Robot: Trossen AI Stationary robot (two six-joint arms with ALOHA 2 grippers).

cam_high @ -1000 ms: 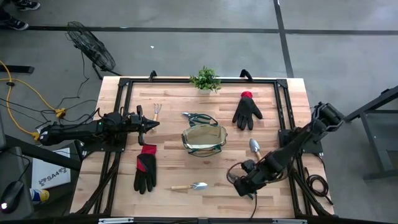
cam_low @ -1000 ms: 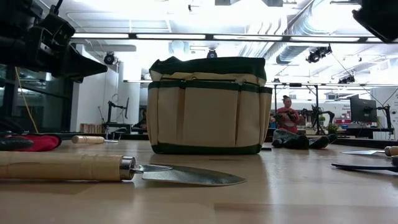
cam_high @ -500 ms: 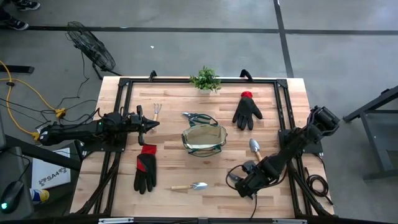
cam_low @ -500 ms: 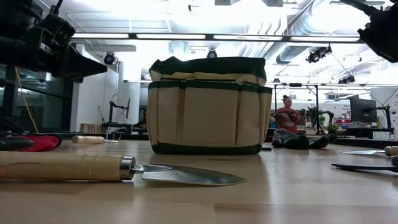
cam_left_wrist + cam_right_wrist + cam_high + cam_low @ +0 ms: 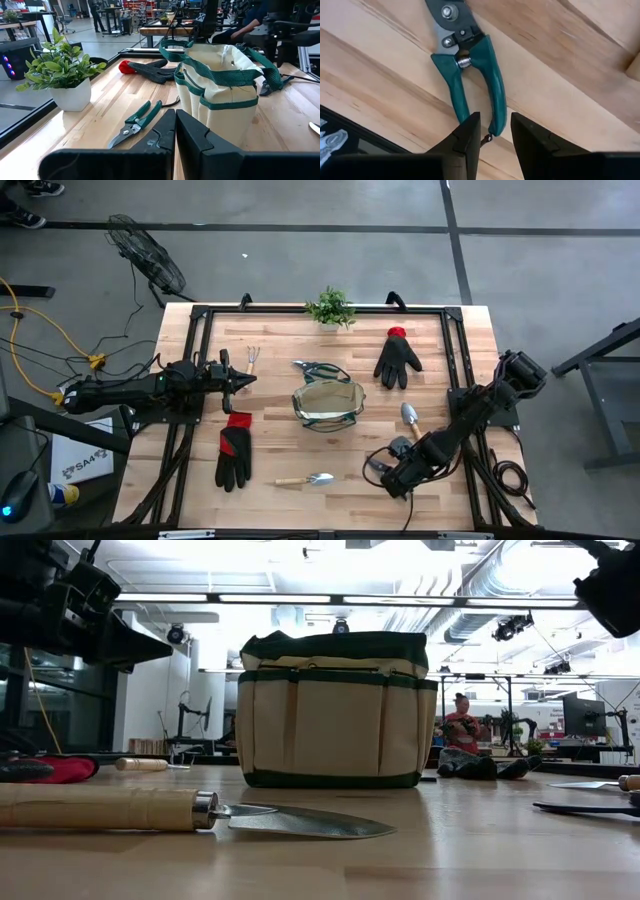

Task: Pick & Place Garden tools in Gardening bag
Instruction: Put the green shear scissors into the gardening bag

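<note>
Shears [image 5: 495,85] with smooth green handles and grey steel blades are shown clearly by the right wrist view, flat on the pale planked desk [image 5: 570,65]. One handle tip is straddled by the right pincer [image 5: 495,132], partly open, nothing gripped. The left pincer [image 5: 175,117], closed and empty, is seen facing the green-trimmed canvas gardening bag [image 5: 220,90] mid-desk.

Lighting's even from my end: bright ceiling strips [image 5: 300,598] blow out the top of the low view, leaving the bag [image 5: 335,710] backlit and flat. Trowel [image 5: 190,811] up close is soft, and its blade catches glare. Overhead view shows only faint shadows on the table [image 5: 280,450].
</note>
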